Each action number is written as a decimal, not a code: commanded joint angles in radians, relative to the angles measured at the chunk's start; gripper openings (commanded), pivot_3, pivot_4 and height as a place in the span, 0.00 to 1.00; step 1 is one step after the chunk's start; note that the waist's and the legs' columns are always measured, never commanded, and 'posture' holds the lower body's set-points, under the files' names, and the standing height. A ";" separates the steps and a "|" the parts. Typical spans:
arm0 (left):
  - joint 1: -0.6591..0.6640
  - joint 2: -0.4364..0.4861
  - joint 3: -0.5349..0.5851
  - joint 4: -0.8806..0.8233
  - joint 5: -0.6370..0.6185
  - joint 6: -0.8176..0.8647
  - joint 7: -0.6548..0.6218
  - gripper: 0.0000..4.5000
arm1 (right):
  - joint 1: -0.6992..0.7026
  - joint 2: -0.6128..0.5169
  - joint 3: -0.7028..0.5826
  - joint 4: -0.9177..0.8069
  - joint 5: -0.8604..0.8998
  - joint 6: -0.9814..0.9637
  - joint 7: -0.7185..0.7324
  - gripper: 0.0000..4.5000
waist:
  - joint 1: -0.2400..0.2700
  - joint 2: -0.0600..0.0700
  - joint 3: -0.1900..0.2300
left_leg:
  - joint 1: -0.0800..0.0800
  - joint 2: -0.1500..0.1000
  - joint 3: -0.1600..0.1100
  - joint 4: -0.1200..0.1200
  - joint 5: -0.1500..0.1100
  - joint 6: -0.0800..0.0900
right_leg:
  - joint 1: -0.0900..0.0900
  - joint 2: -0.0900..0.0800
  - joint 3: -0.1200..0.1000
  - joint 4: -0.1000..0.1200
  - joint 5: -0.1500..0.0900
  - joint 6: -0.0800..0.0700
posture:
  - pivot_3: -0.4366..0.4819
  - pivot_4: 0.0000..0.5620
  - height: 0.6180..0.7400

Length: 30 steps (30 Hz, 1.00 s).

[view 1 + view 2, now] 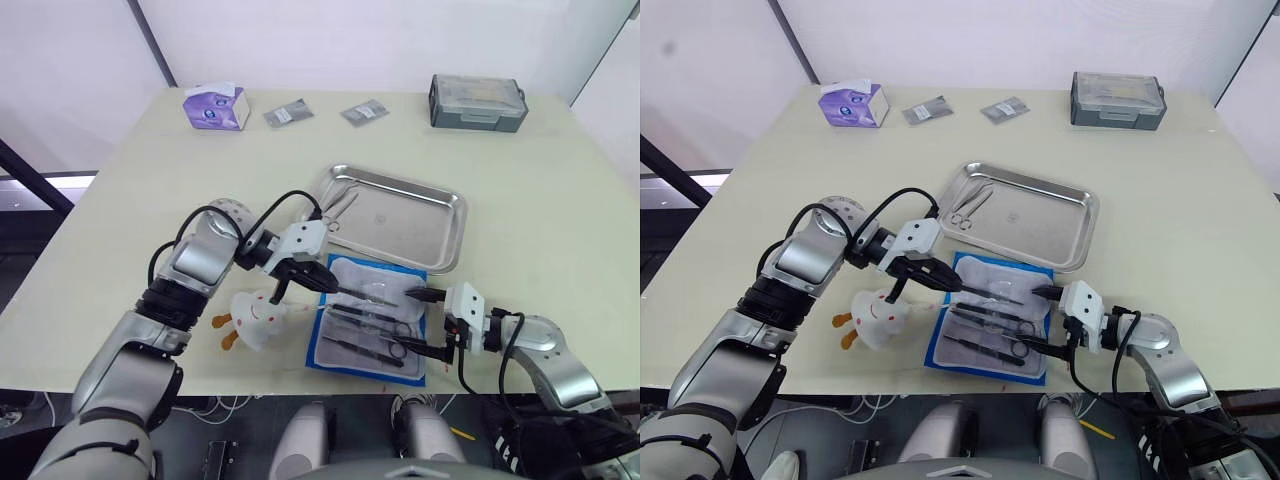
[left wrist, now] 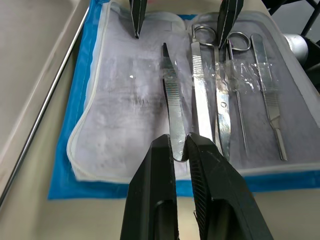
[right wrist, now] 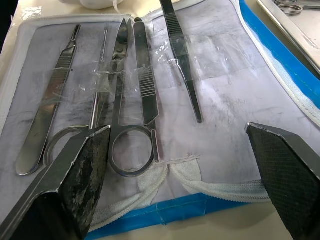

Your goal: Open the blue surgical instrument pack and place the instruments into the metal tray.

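The blue surgical instrument pack (image 1: 318, 345) lies open on the table just in front of the metal tray (image 1: 455, 235), its pale lining up. Several instruments lie side by side on the lining, among them ring-handled scissors (image 3: 125, 130) and slim tweezers (image 2: 170, 100). My left gripper (image 2: 180, 150) is shut on the near end of the tweezers, which I am starting to lift off the lining. My right gripper (image 3: 185, 150) stands wide open over the pack's opposite edge, with nothing between its fingers. A pair of scissors (image 1: 335, 210) lies in the tray's left end.
A white toy chicken with orange feet (image 1: 258, 315) lies under my left forearm, beside the pack. At the back of the table stand a purple tissue box (image 1: 215, 107), two small grey packets (image 1: 288, 114) and a grey lidded box (image 1: 478, 102).
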 commanded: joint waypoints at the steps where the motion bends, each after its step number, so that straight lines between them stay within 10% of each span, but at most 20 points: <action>1: -0.015 0.036 0.005 -0.036 -0.042 -0.007 -0.048 0.02 | 0.035 -0.010 0.021 0.053 -0.028 0.050 -0.001 1.00 | 0.000 0.000 0.000 | 0.000 0.000 0.000 0.000 0.000 0.000 | 0.000 0.000 0.000 0.000 0.000 0.000 | 0.48 0.27 0.95; 30: -0.031 0.366 0.003 -0.051 -0.341 -0.026 -0.048 0.02 | 0.039 -0.017 0.013 0.056 -0.025 0.043 0.006 1.00 | 0.001 0.000 0.002 | 0.000 0.001 0.000 0.000 0.000 0.000 | 0.000 0.000 0.000 0.000 0.000 0.000 | 0.48 0.27 0.95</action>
